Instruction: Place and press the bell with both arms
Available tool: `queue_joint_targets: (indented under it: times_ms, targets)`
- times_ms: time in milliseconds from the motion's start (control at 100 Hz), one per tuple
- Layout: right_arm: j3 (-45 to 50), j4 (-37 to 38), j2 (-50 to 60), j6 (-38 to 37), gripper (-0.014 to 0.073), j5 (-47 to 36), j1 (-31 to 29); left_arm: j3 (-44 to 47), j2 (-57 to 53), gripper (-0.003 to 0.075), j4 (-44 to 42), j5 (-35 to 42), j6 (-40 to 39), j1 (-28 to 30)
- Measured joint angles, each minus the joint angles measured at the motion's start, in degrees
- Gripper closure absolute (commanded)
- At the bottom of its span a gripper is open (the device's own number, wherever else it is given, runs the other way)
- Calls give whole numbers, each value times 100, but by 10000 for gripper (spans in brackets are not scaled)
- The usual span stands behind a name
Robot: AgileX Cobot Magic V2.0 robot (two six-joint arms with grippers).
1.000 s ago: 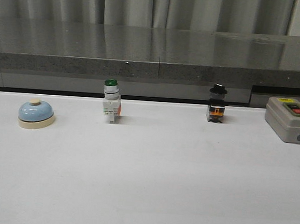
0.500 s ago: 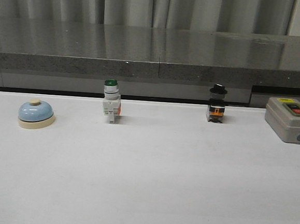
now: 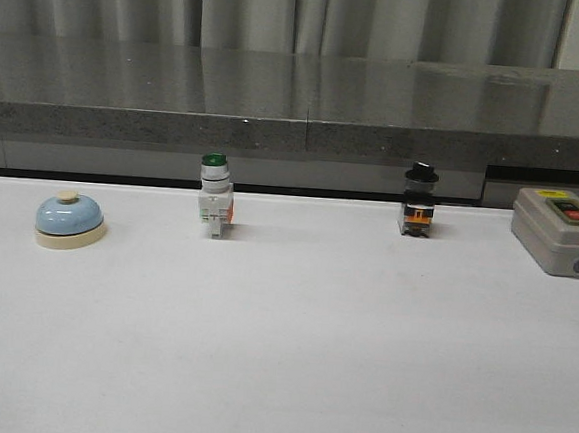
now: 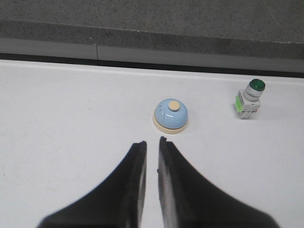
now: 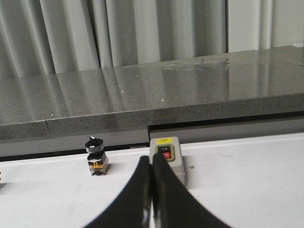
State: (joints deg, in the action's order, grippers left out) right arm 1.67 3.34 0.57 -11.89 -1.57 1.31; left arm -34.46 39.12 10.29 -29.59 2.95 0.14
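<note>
**Operator:** On the far left of the white table, near the back edge, sits the small light-blue dome-shaped call bell with its cream base and cream button. Nothing is touching it. From my left wrist camera it lies just ahead of the left gripper, slightly off to one side of the line between the fingertips.

**Observer:** How are the fingers set?

**Operator:** The left gripper's black fingers are nearly together, only a thin slit between them, and empty. The right gripper has its fingers pressed flat against each other, also empty. Neither arm shows in the front view.

**Observer:** So what comes first?

**Operator:** As I judge it, the pickup has not begun. I need to spread the left fingers wider than the cream base, then centre on the bell before I descend. I'd take it low, across the base rim, because the dome is smooth and would likely squirt out of a high pinch. I'd also keep off the button so it doesn't ring early.

**Observer:** Anything nearby to mind?

**Operator:** The green-capped white push-button switch stands well apart from the bell, so it shouldn't interfere. The right arm points toward the black-capped switch and the grey control box with a red button; I'd hold it there until the bell is set down, then bring it over for the press.
</note>
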Motion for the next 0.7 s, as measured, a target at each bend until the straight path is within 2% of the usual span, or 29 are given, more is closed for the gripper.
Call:
queue_joint_targets:
  times_ms: [110,190,510,700]
  targets:
    - [0,0,0,0,658,0,0,0,0,254,0,-54,0,0]
    - [0,0,0,0,658,0,0,0,0,167,0,-104,10,0]
    - [0,0,0,10,658,0,0,-49,41,171,33,-168,10,0]
    - [0,0,0,10,658,0,0,-523,626,174,42,-376,10,0]
